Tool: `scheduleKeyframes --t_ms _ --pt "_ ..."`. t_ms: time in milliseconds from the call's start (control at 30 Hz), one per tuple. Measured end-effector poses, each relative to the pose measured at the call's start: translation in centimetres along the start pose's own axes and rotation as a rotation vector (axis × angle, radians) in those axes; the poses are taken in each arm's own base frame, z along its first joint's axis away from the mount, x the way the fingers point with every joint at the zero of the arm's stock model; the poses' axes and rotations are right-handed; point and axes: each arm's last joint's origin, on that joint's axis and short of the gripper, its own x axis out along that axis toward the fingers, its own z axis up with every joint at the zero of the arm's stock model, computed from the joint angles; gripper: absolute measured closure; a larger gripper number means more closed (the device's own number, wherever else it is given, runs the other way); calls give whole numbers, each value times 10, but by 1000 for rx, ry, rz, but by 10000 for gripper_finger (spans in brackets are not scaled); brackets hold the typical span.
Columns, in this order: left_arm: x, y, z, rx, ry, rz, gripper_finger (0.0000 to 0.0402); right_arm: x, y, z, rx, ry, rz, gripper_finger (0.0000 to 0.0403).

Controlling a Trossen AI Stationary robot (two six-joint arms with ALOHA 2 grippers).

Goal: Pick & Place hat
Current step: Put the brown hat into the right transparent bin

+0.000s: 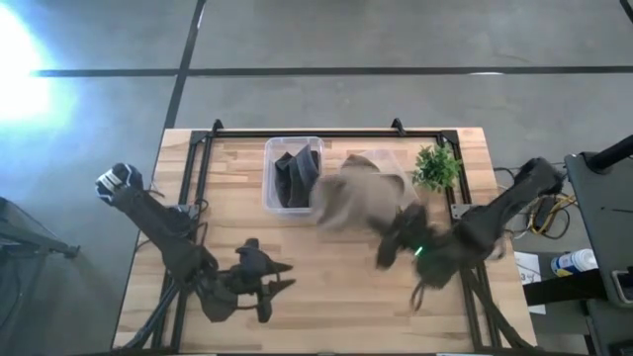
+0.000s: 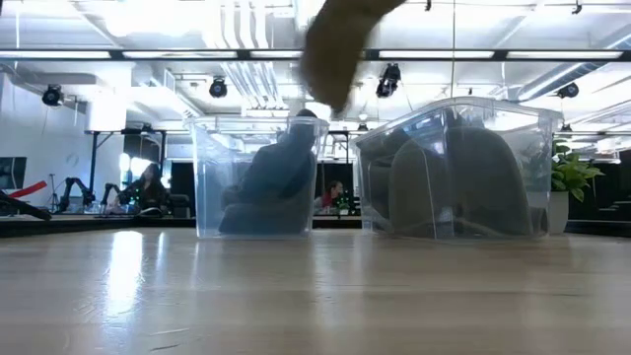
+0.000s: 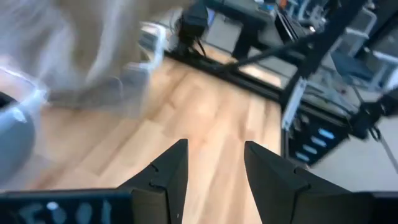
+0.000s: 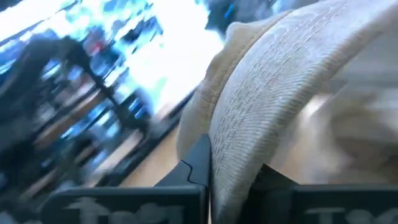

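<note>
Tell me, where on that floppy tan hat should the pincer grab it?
By the rim, from the side, as the right pincer does now: the hat is soft, and its thin edge fits between the fingers while the rest hangs free.

Beige woven hat (image 1: 356, 193), blurred, held aloft in the right gripper (image 1: 399, 237), near the table's far edge, mid-width.

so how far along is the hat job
Partly done: dark hats already sit in the left bin. In hand: the right claw holds a tan hat lifted above the table near the right bin. Left: dropping it in. The left claw waits open.
</note>
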Motion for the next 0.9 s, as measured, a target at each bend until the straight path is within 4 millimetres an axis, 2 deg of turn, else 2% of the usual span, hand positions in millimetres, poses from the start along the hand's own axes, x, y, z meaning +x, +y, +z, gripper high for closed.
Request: scheduleKeyframes --t_ms 167,233,333,433,600,800,900 --pt "-2 2 3 -8 -32 23 251 -14 -44 54 -63 -137 -143 389" --pt "-1 2 2 -9 -32 27 251 -15 -65 69 -39 -117 -207 389" --pt "2 1 -1 -22 -29 31 251 -10 -96 83 49 22 -319 389" --pt "3 1 -3 -22 -28 37 251 -1 -112 86 83 184 -370 389" --pt "6 1 -6 -20 -35 52 251 14 -120 86 126 387 -297 390" --pt "7 1 -5 -44 -43 60 251 37 -133 71 152 593 -305 390" --pt "7 2 -5 -60 -45 61 251 51 -132 62 169 676 -219 390"
